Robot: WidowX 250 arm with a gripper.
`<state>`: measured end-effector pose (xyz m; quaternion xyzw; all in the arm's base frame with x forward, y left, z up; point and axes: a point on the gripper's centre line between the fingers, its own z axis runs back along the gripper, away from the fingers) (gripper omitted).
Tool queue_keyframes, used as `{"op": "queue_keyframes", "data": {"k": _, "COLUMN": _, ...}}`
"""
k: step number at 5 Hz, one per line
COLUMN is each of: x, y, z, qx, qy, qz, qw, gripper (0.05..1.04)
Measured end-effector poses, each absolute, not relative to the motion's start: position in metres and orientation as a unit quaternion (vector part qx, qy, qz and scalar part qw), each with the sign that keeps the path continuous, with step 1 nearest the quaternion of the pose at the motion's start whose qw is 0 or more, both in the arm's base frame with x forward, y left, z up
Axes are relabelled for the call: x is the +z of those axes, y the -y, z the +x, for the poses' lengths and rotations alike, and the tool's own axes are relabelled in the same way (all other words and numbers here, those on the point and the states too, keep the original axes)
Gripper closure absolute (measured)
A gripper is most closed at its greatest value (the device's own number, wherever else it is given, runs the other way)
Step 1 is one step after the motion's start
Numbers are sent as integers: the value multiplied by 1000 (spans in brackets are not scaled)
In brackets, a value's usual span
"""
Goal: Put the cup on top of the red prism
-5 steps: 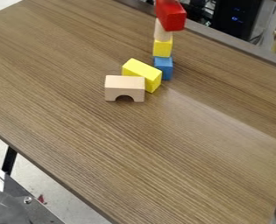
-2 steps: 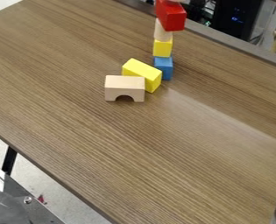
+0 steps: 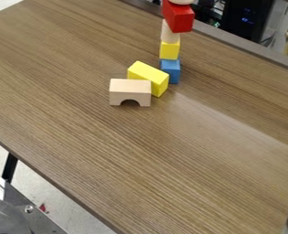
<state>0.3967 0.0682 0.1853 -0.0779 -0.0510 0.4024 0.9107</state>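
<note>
From where I stand, the stack is at the top of the frame, right of centre, on the wood-grain table (image 3: 79,137). Component order, bottom to top: blue block (image 3: 170,71), yellow cube (image 3: 169,50), pale wooden piece (image 3: 169,33), red prism (image 3: 181,19). The red prism is the widest component and overhangs the pale wooden piece beneath it. Directly above the red prism, at the top edge of the frame, is the rounded underside of a pale object (image 3: 181,1), apparently the cup; I cannot tell whether it touches the prism. State of the gripper: it is narrow; I cannot tell whether it is holding anything. Left of the stack base, in the upper middle of the frame, a yellow oblong block (image 3: 148,77) lies at an angle beside the blue block. In front of it stands a natural-wood arch block (image 3: 129,91), cutout facing down, hiding part of the yellow oblong block. Dark equipment (image 3: 247,20) with small blue lights is at the upper right, beyond the table edge. Metal hardware (image 3: 33,217) occupies the lower left corner.
</note>
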Motion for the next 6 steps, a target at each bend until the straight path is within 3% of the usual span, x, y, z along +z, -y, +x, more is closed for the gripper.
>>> {"op": "queue_keyframes", "data": {"k": 2, "x": 185, "y": -73, "z": 397, "qx": 413, "qy": 52, "qz": -85, "qw": 905, "gripper": 897}}
{"op": "queue_keyframes", "data": {"k": 5, "x": 180, "y": -75, "z": 395, "qx": 417, "qy": 48, "qz": -88, "qw": 903, "gripper": 95}}
{"op": "queue_keyframes", "data": {"k": 6, "x": 181, "y": -75, "z": 396, "qx": 417, "qy": 49, "qz": -90, "qw": 903, "gripper": 84}}
